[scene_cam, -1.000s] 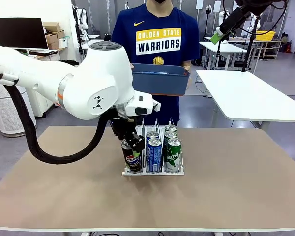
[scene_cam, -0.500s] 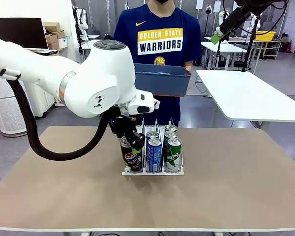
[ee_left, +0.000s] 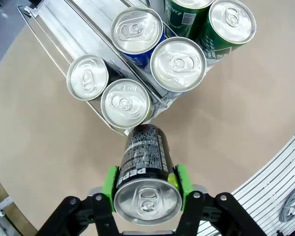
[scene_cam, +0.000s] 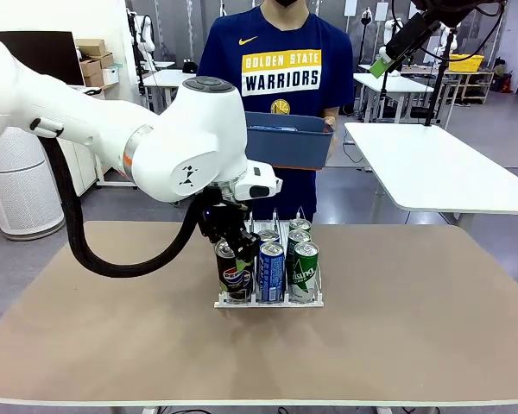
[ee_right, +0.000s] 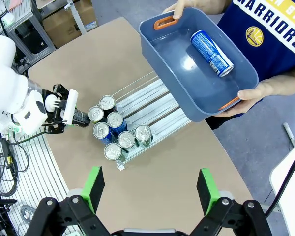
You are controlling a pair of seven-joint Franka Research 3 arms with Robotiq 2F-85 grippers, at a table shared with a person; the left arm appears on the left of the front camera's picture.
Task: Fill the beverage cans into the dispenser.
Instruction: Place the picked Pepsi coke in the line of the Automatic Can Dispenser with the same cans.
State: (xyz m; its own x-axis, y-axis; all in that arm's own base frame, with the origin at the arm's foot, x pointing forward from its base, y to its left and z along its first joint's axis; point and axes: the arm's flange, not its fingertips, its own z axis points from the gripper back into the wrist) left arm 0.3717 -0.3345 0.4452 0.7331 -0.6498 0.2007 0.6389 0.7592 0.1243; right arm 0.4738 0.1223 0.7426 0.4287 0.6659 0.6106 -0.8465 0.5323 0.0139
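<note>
Left: left gripper, green pads pinching a black Pepsi can by its upper sides, silver top toward the wrist. The can hangs tilted at the near-left corner of the dispenser, by the mouth of the left lane, probably angled so its base can be fed in; whether the base touches the rack cannot be told. Left lane: two cans upright at the near end. Middle lane: blue cans. Right lane: green cans, kept in file by the dividers. Far centre: a person's hands hold a blue-grey tub at the far side of the table, with one blue can lying inside, likely next stock. Right: right gripper, fingers spread wide, empty, high above, seemingly waiting.
</note>
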